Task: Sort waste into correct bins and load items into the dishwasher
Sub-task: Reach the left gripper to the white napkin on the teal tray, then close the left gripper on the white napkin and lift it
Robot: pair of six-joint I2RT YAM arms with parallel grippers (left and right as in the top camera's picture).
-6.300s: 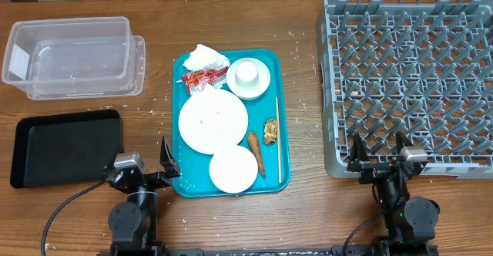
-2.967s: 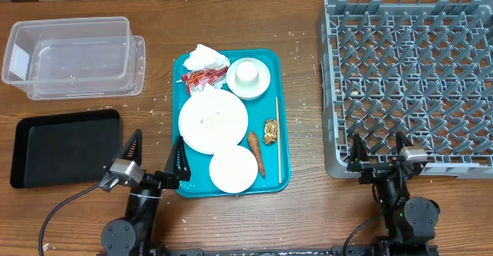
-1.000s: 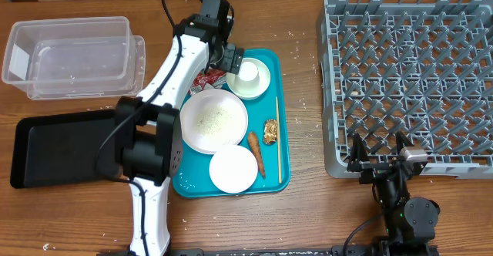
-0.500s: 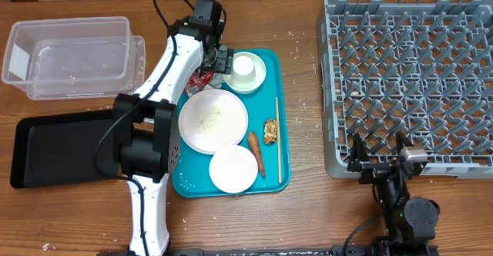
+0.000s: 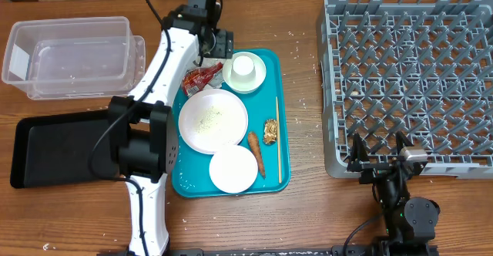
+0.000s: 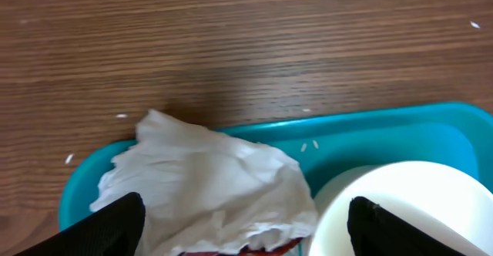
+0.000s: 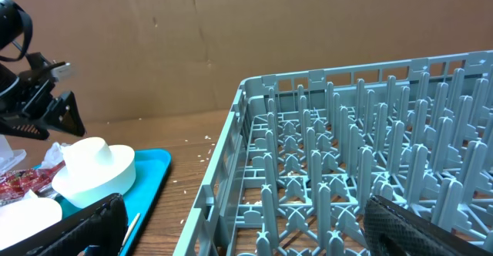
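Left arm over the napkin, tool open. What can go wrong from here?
1. The red wrapper lies tucked against the edge of the napkin. The open left tool may pinch both and mix the bins.
2. One finger hangs close to the white bowl carrying the cup, so closing might nudge or tip it.

Your tabletop point(image 5: 308, 94) is brown wood with visible grain and a dull finish. At 10 o'clock the tub point(image 5: 69, 55) is clear, glossy plastic, and the tray point(image 5: 65, 144) at 8 o'clock is matt black. The teal tray point(image 5: 283, 133) looks like smooth plastic. On it the napkin point(image 6: 208, 186) is soft, crumpled paper, the wrapper point(image 5: 202, 77) is shiny film, and the plate point(image 5: 231, 109) is smooth white. The rack point(image 5: 408, 71) at 2 o'clock is matt grey plastic. The left fingers point(image 6: 115, 229) are matt black.
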